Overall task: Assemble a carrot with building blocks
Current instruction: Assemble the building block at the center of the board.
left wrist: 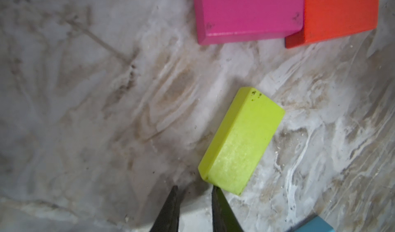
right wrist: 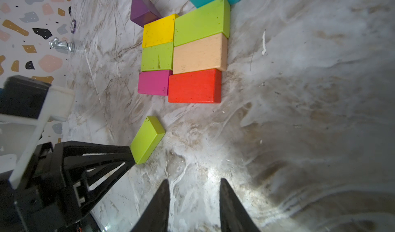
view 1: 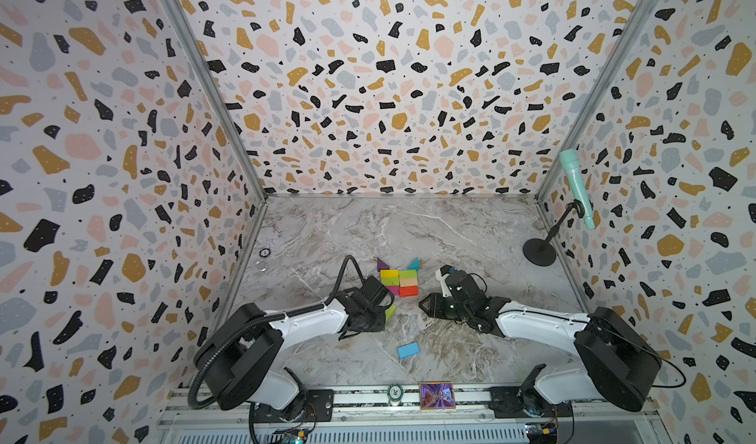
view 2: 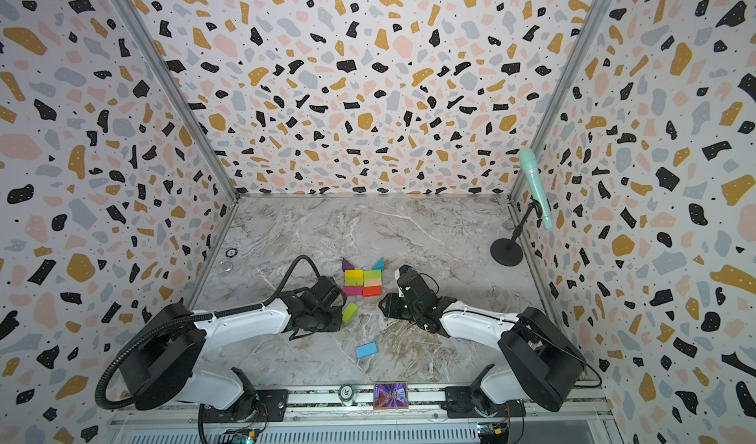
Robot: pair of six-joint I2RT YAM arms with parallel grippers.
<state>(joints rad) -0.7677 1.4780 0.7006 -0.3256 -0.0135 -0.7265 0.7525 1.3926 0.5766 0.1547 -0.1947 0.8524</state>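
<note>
The left gripper is a little spread and empty, one tip touching a loose green block. The right gripper is spread and empty too, near the carrot.

Mint microphone; poker chip; picture card

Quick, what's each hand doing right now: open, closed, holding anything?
Left hand: partly open, empty, tip at the loose green block.
Right hand: partly open, empty.

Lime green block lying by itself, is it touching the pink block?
Apart. The right wrist view shows bare marble tabletop between the loose lime green rectangular block and the magenta rectangular block.
</note>
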